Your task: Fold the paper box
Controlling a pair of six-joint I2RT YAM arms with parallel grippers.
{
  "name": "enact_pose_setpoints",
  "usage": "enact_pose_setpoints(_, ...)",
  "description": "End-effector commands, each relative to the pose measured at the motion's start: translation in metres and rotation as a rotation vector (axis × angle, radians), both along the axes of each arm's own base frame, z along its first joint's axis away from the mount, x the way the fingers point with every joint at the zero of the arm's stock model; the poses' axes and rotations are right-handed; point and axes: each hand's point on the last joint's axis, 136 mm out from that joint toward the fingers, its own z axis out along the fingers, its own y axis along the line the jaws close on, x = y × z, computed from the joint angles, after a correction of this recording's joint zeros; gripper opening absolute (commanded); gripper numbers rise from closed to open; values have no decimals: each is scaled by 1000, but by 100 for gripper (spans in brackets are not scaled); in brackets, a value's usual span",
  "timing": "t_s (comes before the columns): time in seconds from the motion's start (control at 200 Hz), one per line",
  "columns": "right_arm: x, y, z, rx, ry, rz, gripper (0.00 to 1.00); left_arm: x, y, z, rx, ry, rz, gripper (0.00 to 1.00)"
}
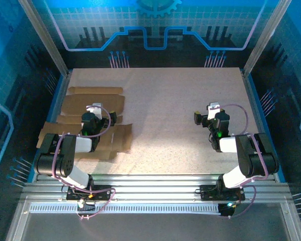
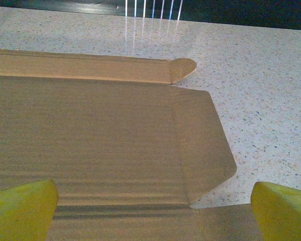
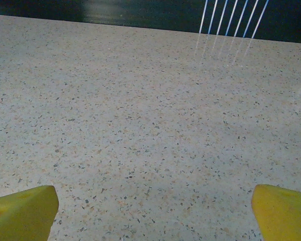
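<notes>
Paper box (image 1: 72, 106) unfolded flat, left fingers (image 2: 20, 208) spread above it

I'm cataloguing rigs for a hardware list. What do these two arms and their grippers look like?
The left arm and right arm are black with white link shells and a thin lilac cable looping alongside. The left gripper and right gripper carry a white block; their fingertips are yellow and wedge-shaped.

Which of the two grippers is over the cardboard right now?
The left gripper: it hangs open above the flat, unfolded paper box. The right gripper, also open, has speckled table beneath it, away from the box.
</notes>
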Motion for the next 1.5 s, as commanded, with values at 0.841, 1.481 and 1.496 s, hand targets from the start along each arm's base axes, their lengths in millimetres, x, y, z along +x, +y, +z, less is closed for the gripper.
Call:
enact_pose_setpoints(0.841, 1, 2, 10, -8, -35, 0, 100, 0, -2, 10, 20, -45, -18, 99)
enact_pose_setpoints(1.481, -42, 89, 69, 419, 325, 117, 100, -63, -57, 70, -345, 324, -39, 99)
enact_pose_setpoints(1.496, -44, 95, 69, 427, 333, 131, 100, -66, -59, 70, -361, 332, -41, 99)
